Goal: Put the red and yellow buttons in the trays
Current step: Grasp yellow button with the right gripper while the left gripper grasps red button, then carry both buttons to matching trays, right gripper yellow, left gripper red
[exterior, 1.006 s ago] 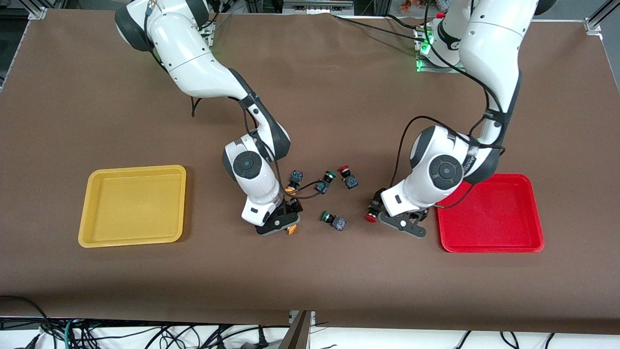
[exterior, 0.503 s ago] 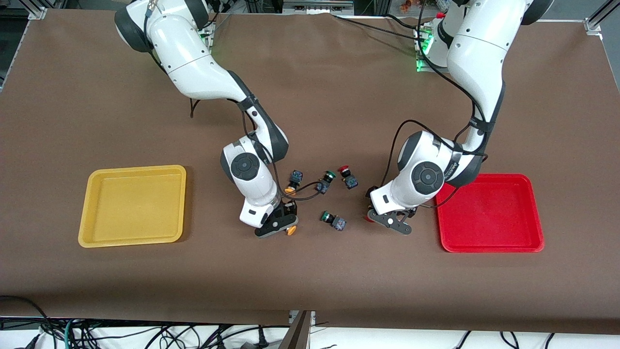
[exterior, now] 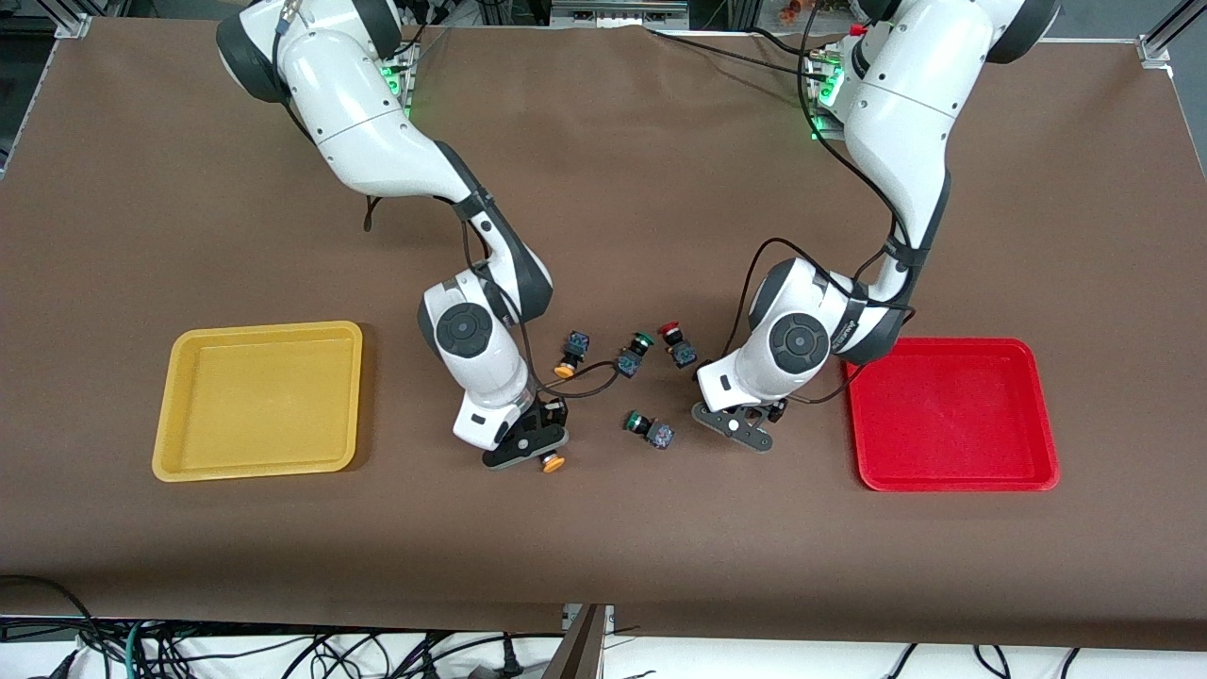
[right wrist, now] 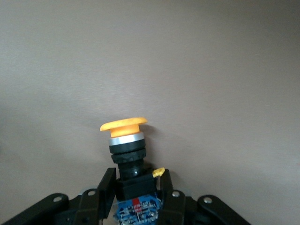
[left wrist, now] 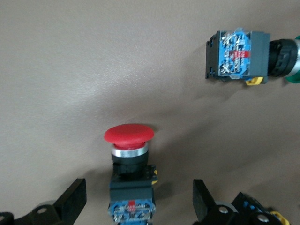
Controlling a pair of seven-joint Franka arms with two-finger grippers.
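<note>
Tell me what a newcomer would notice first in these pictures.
Two white arms reach toward a cluster of buttons mid-table. The right claw is shut on a yellow button, while the left claw stands open around a red button. A yellow tray and red tray sit at the table's ends.

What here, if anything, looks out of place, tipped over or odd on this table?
Nothing looks damaged or spilled. The loose buttons lie tipped on their sides in a cluster mid-table, including two green-capped ones. Both trays, yellow and red, hold nothing. The right gripper grips a yellow button; the left gripper straddles a red one, open.
</note>
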